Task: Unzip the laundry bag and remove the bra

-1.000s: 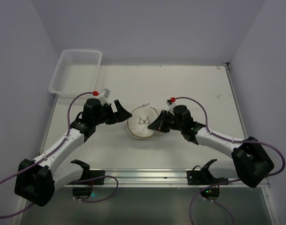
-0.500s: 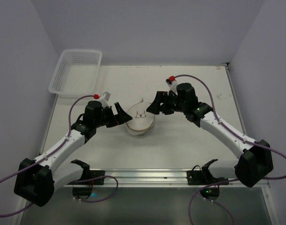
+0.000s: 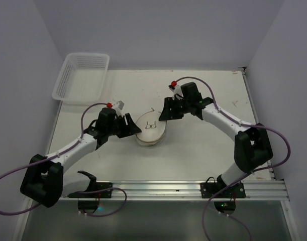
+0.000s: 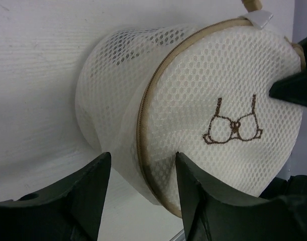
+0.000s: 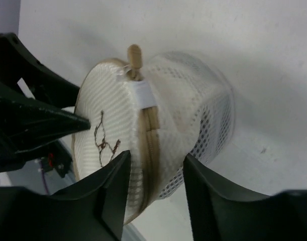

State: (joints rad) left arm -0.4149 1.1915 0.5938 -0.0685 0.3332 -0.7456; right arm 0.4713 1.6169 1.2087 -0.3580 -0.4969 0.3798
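Nearest us, the left tool (image 4: 142,156) reaches in from the left and straddles the lower rim of the laundry bag (image 3: 151,131). Its jaws stand apart with mesh filling the gap, and we cannot tell whether they press. The bag sits mid-bench (image 3: 208,150), tipped, with its bra icon (image 4: 232,130) on the flat top and a tan zipper (image 4: 143,110) around the rim. From just beyond the bag, the right tool (image 5: 157,155) straddles the zippered edge below the pull tab (image 5: 135,55). It is parted too, and we cannot tell its grip. Far left sits a white lattice basket (image 3: 88,54).
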